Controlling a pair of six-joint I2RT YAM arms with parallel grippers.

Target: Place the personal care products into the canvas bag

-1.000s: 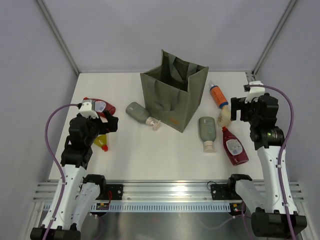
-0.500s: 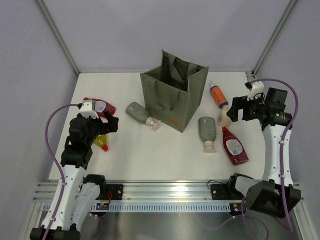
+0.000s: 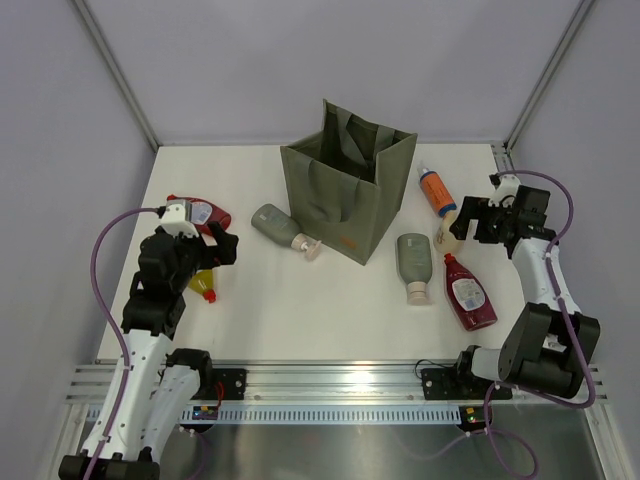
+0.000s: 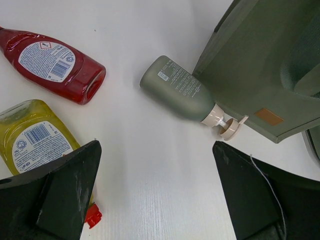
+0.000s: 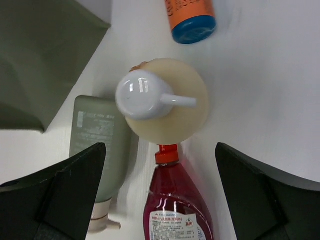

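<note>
Right wrist view: right claw spread wide and empty. Cream bottle stands upright just ahead of its tips, white pump on top; the top view half hides it. Further ahead is the orange bottle, blue cap. Back toward the wrist lies the dark red bottle. To its left are a grey-green bottle and a corner of the canvas bag.

Left claw is also spread and empty. Ahead of it lie a second grey-green bottle and a red bottle; a yellow bottle sits by the left finger.

White desk, pale grey walls. Bag is olive, boxy, upright, with an orange patch.
</note>
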